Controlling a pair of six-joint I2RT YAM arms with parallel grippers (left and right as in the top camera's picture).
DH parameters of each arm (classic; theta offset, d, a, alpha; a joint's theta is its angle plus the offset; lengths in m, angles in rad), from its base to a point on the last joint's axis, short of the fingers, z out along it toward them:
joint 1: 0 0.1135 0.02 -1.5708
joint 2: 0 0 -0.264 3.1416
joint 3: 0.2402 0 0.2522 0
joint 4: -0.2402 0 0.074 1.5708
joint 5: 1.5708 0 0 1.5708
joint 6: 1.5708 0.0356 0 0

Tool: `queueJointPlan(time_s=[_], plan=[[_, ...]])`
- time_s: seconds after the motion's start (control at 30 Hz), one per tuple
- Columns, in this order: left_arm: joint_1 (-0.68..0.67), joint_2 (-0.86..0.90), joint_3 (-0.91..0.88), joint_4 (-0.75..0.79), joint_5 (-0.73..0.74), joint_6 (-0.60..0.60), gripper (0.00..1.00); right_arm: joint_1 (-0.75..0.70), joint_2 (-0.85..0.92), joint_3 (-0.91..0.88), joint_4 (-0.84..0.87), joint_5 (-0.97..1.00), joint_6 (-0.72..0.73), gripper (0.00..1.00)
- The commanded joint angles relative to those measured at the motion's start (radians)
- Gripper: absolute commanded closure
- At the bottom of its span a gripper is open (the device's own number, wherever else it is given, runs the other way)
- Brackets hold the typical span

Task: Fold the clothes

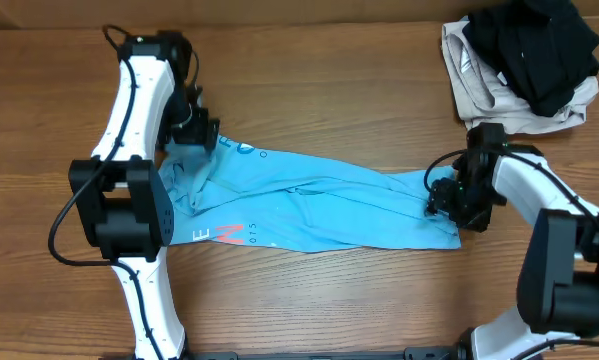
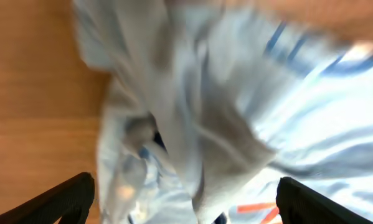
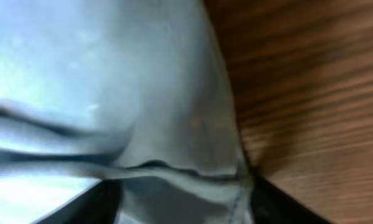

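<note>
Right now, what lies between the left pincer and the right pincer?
Only the sky-blue t-shirt, rumpled on the wooden table, running from the left pincer to the right pincer; the overhead view shows this.

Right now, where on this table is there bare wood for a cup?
The table is bare beyond the t-shirt, between the left arm and the black garment piled on the beige garment, and nearer, between that arm and the right arm. The shirt's band, left gripper to right gripper, is crowded.

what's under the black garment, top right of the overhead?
A beige/grey garment lies under the black garment, showing at its left and lower edges, on the table. Anything deeper in the pile is covered.
</note>
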Motion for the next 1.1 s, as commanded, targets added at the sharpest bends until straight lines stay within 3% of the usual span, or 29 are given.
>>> queueJointPlan(time_s=[0.0,0.03,0.07,0.1,0.17,0.23,0.57,0.7,0.9,1.07], plan=[[0.007,-0.034,0.122,0.005,-0.006,-0.043,0.05,-0.004,0.031,-0.074,0.061,-0.018,0.033,0.62],[0.007,-0.034,0.146,0.006,-0.006,-0.043,0.05,-0.004,0.031,-0.077,0.071,-0.017,0.047,0.71],[0.007,-0.034,0.183,0.015,-0.006,-0.042,0.06,-0.004,0.031,-0.076,0.084,-0.018,0.072,0.92],[0.007,-0.034,0.201,0.019,-0.006,-0.042,0.06,-0.005,0.031,-0.072,0.091,-0.018,0.088,0.96],[0.007,-0.034,0.216,0.033,-0.014,-0.042,0.06,-0.016,0.03,-0.053,0.088,-0.018,0.121,0.96],[0.009,-0.034,0.217,0.045,-0.025,-0.042,0.0,-0.036,0.029,-0.026,0.066,-0.018,0.123,0.96],[0.074,-0.033,0.217,0.078,-0.038,-0.047,0.0,-0.29,0.029,0.197,-0.142,-0.024,0.092,0.96],[0.1,-0.033,0.217,0.078,-0.031,-0.046,0.0,-0.354,0.029,0.264,-0.185,-0.146,-0.011,0.96],[0.117,-0.033,0.217,0.078,-0.027,-0.046,0.0,-0.34,0.026,0.352,-0.265,-0.285,-0.12,0.96],[0.117,-0.033,0.217,0.08,0.016,-0.046,0.0,-0.222,-0.01,0.367,-0.306,-0.284,-0.141,0.96]])
